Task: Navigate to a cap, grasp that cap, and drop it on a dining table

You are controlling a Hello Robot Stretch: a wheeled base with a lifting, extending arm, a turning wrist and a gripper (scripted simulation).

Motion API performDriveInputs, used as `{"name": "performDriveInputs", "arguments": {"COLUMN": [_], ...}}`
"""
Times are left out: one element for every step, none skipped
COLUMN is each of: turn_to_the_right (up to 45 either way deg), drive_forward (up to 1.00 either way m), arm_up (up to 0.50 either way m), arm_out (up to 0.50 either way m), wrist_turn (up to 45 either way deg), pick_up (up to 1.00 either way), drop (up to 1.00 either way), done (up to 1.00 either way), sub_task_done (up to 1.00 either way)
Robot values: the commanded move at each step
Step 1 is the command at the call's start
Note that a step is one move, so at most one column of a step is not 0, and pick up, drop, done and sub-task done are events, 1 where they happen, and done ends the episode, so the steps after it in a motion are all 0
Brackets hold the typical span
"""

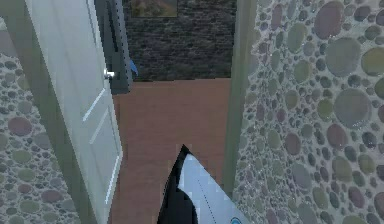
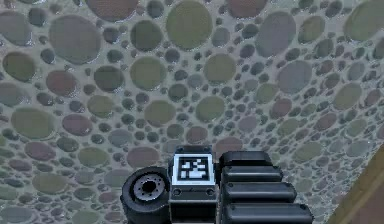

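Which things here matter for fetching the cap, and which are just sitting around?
For the job: gripper; arm; brown floor through the doorway, likely the way onward.
Just there: white door; pebbled wall; picture on the far wall.

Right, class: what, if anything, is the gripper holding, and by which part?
It cannot be told. The dark, rounded gripper sits low before the pebble-patterned wall, and its far end with the fingers cannot be made out.
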Motion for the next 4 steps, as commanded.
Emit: {"name": "performDriveInputs", "arguments": {"turn_to_the_right": [-6.0,-3.0,0.0,0.0], "drive_forward": [0.0,0.0,1.0,0.2], "arm_up": [0.0,0.0,0.0,0.0], "arm_out": [0.0,0.0,0.0,0.0], "wrist_turn": [0.0,0.0,0.0,0.0], "pick_up": [0.0,0.0,0.0,0.0], "drop": [0.0,0.0,0.0,0.0], "done": [0.0,0.0,0.0,0.0], "sub_task_done": [0.0,0.0,0.0,0.0]}}
